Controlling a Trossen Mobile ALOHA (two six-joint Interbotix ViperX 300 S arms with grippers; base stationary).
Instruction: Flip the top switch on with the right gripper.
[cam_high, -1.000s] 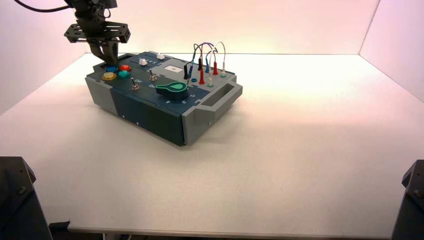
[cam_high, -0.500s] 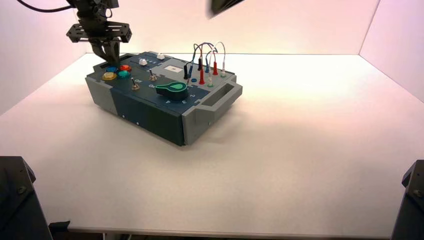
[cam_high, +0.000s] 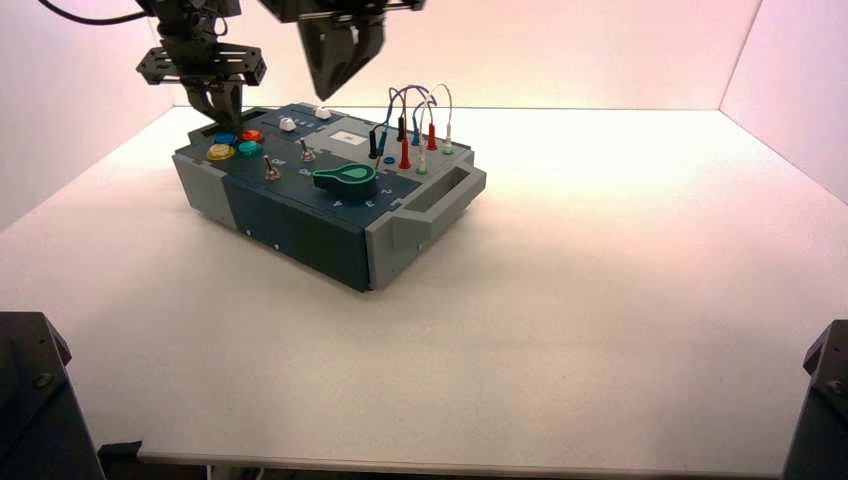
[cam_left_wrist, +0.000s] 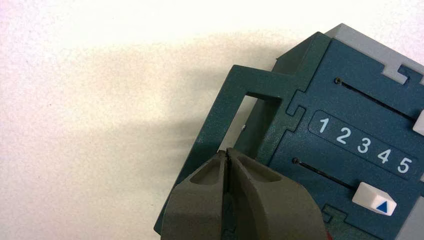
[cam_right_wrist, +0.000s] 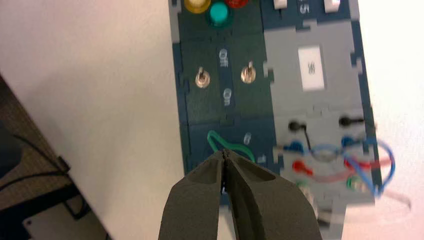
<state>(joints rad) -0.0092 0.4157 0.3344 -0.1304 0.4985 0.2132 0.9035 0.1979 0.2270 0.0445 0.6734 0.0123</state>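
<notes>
Top switch (cam_right_wrist: 248, 74): small metal toggle at the box (cam_high: 300, 215) centre, untouched, 10 o'clock from the green knob (cam_high: 345, 178). Right gripper (cam_high: 335, 60), absent a second ago, now hangs above the box, jaws pressed together; approach begun. Left gripper (cam_high: 218, 100), jaws pressed together, hovers at the box's 10 o'clock corner.

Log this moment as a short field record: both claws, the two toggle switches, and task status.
right claw: high above the box's far side, fingers closed, touching nothing
left claw: fingers closed, at the box's far left corner by its handle opening
box: blue-grey, turned at an angle on the white table
toggle switches: two, side by side between the Off and On labels; positions not clear
task status: right claw not yet at any switch
</notes>
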